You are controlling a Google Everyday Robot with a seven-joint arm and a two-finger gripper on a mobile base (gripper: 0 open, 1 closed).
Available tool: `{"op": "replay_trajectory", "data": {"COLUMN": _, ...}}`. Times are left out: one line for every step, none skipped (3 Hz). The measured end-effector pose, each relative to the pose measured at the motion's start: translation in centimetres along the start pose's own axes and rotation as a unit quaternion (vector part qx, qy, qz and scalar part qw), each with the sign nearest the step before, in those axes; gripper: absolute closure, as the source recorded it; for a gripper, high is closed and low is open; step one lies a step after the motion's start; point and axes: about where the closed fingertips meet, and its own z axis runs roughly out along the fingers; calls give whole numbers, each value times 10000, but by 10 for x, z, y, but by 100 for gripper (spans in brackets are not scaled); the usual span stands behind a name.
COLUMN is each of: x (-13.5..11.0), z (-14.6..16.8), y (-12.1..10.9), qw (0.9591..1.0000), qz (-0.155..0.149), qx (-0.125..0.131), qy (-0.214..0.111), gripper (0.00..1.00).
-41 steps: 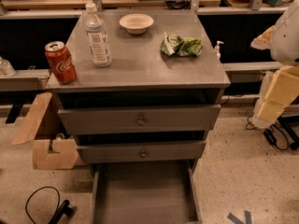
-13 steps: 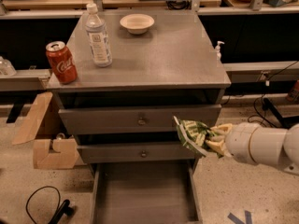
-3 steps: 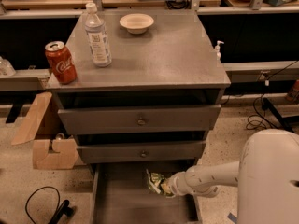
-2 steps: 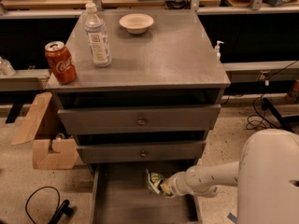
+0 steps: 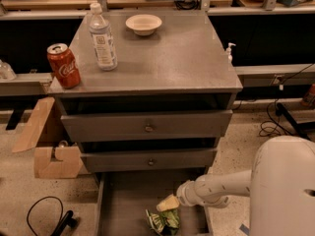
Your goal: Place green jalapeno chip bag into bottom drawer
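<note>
I am holding the gripper (image 5: pixel 168 203) low at bottom centre of the frame, right over the green jalapeno chip bag (image 5: pixel 165 221), which is lying inside the bottom drawer (image 5: pixel 127 196). Whether the claw is gripping, I cannot tell. I am confirming release, then planning a straight lift clear.

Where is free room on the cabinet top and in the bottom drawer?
Cabinet top: bare in front of the bowl and rightward; crowded left by bottle and can. Bottom drawer: bare left of the chip bag, below the tool.

Coca-Cola script on red can (image 5: pixel 64 65); claw (image 5: pixel 168 203) over bottom drawer (image 5: pixel 127 200).
</note>
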Motion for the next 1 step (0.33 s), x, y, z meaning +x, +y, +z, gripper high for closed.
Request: {"op": "replay_trajectory", "data": {"x": 0, "z": 0, "y": 0, "qw": 10000, "qz": 0, "qx": 0, "qy": 0, "gripper": 0}}
